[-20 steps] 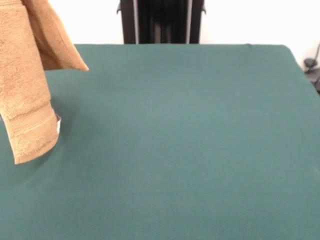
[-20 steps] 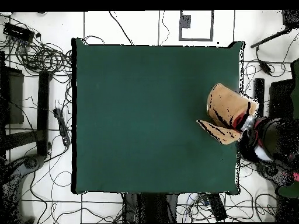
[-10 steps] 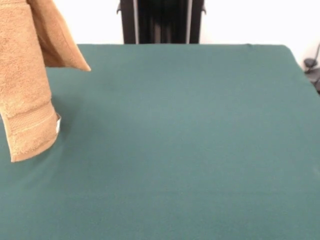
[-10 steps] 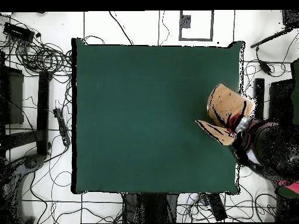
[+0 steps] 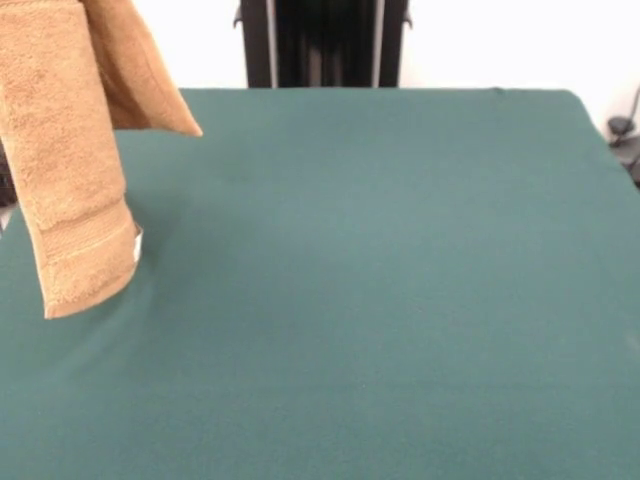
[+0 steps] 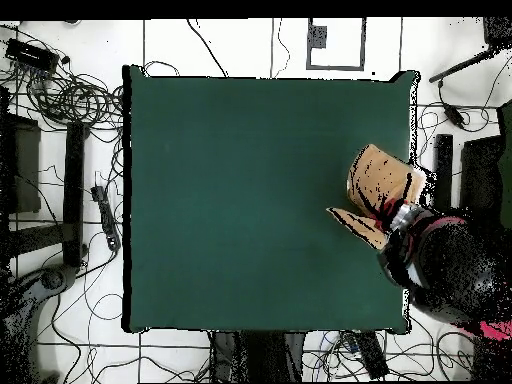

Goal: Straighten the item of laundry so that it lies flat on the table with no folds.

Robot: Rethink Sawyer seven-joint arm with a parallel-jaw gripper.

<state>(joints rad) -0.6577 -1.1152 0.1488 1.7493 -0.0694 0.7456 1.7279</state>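
Hanging towel point(image 5: 75, 150) beneath gripper point(image 6: 395, 222)

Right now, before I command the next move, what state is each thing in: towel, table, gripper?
towel: lifted, hanging in folds at the table's side edge, lower end with border band dangling over the cloth; whether it touches the table cannot be told.
table: green cover smooth, nothing lying flat on it.
gripper: the arm shows above the towel in the overhead view, shut on the towel.
pedestal: standing at the far edge.
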